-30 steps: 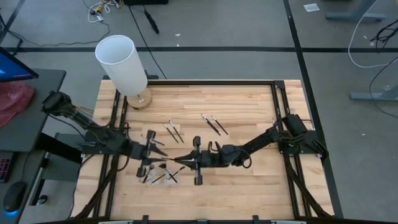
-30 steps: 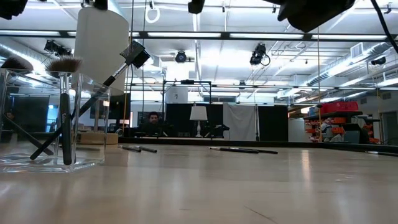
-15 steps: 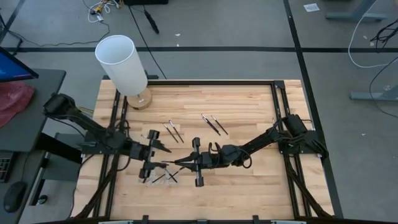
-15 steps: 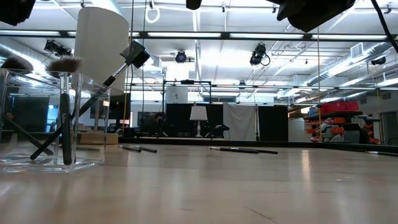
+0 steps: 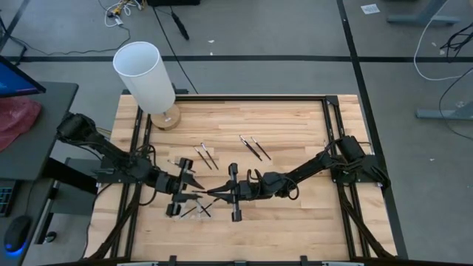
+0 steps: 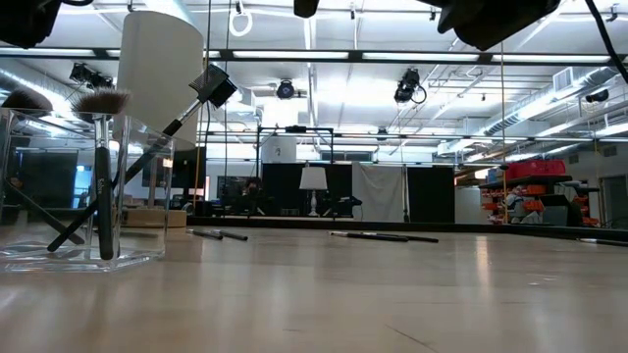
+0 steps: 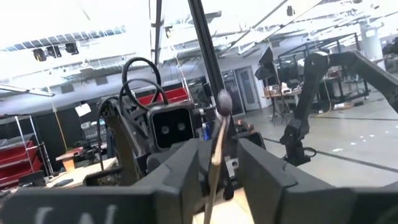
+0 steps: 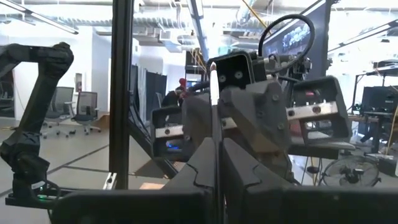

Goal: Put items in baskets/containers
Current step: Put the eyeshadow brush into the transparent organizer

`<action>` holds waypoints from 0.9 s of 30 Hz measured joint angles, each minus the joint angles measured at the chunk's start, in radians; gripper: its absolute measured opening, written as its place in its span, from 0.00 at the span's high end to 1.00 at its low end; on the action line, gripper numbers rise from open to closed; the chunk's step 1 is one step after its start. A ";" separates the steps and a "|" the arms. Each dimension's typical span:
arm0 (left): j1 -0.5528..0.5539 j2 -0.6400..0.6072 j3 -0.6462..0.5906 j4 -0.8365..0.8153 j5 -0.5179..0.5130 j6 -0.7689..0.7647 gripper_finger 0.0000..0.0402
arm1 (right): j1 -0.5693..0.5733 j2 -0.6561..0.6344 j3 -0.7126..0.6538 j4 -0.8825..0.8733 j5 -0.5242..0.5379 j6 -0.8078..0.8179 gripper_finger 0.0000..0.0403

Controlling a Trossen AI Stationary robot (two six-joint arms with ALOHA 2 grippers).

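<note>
Looks like a mid-air handoff: the right gripper (image 5: 222, 192) is clenching a brush (image 8: 213, 118), and the left gripper (image 5: 194, 190) is closing around it from nine o'clock. Next, the right lets go. The clear tray (image 6: 74, 257) is waiting below at six o'clock.

Brushes and clear tray on your table

You have two pairs of slender dark brushes lying flat mid-table (image 5: 206, 156) and (image 5: 254, 148), and a few more crossed inside the clear tray (image 6: 59, 257), some leaning upright with tufted tips up. One thin brush (image 8: 214, 124) stands between dark fingers.
</note>
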 joint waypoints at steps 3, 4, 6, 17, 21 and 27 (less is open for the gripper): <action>0.000 0.000 0.013 -0.002 0.015 0.000 0.80 | 0.000 0.000 0.000 -0.001 0.001 0.000 0.98; 0.000 0.000 0.016 -0.008 0.017 0.000 0.83 | 0.000 0.000 0.000 -0.001 0.000 0.000 0.98; 0.000 0.000 0.018 -0.017 0.018 0.000 0.89 | 0.000 0.000 0.000 -0.004 0.000 0.000 0.98; -0.075 -0.042 0.030 -0.120 -0.119 -0.012 0.96 | 0.000 -0.001 0.002 -0.045 0.001 0.007 0.92; -0.139 -0.129 0.116 -0.435 -0.216 -0.002 0.96 | 0.015 -0.003 0.002 -0.048 0.045 -0.004 0.85; -0.252 -0.215 0.374 -1.116 -0.254 -0.156 0.94 | 0.048 -0.041 0.001 -0.111 0.157 -0.072 0.76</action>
